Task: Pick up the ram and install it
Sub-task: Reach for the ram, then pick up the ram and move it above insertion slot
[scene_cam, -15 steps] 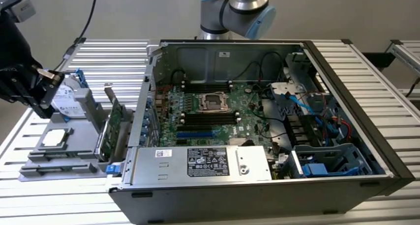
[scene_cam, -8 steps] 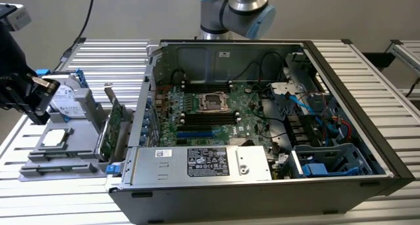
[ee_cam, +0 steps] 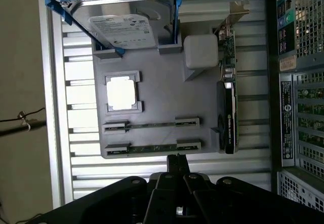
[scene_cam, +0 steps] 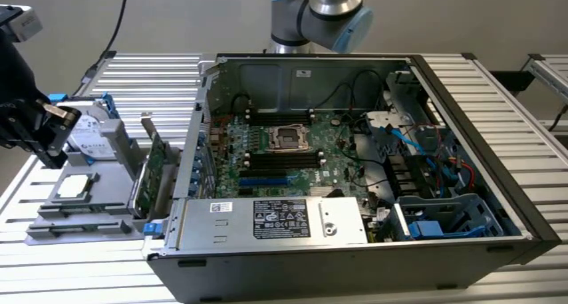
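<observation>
Slatted aluminium worktop (scene_cam: 497, 84) carries the whole job; a plain pale wall stands behind it.

Fingers (ee_cam: 172, 164): pressed together, nothing held. The gripper (ee_cam: 177, 158) hangs at the near edge of the grey holder (ee_cam: 152, 72), its tip aimed at the holder's slot rows. No contact with any part is evident.

Task item: the ram (ee_cam: 152, 147) stands on edge in the holder slot nearest the tip, seated between two end blocks. A second stick (ee_cam: 152, 126) sits in the parallel slot just beyond it. Neither is installed.

Other holder contents, moving outward: processor chip (ee_cam: 120, 92) in its recess, hard drive (ee_cam: 124, 29) with blue rails at the far end, expansion card (ee_cam: 228, 107) upright along the side towards the computer case (scene_cam: 479, 138).

Assessment of the pick in hand: the fingers would need to part and straddle the stick at mid-length, clear of both end blocks. They should bear on the flat faces, not the chips' edges. The neighbouring stick is close, so a square approach matters, and a straight lift should avoid binding in the slot.

Destination: the case lies open on the worktop at the exterior view's right of the holder. Black memory slots (scene_cam: 282, 159) flank the processor socket. The arm (scene_cam: 320, 14) rises behind the case.
</observation>
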### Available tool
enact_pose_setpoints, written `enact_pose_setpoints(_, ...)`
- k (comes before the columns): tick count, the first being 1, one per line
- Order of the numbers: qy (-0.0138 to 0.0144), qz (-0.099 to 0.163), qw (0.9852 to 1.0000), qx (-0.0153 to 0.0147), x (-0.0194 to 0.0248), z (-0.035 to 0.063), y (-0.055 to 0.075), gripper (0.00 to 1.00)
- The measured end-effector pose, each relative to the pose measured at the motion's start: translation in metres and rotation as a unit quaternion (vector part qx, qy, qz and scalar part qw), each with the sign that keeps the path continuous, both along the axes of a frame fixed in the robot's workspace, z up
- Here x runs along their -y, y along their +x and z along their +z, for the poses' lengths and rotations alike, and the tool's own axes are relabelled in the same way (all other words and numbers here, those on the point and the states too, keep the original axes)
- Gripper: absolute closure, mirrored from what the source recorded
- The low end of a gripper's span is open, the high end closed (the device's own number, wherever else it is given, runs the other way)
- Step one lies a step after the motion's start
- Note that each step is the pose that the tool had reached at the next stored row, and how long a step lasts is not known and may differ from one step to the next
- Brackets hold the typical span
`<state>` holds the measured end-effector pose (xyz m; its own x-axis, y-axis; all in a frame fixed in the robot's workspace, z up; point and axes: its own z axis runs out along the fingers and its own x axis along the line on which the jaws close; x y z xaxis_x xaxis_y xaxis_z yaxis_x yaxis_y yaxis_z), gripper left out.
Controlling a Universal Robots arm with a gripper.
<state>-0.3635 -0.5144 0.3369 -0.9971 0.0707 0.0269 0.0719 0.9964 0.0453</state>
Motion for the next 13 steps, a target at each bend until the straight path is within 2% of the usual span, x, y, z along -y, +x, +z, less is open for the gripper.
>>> enact_pose_setpoints(13, 0.0000, 0.000, 1.0000, -0.0006, 0.0004, -0.0003, -0.0001, 0.89)
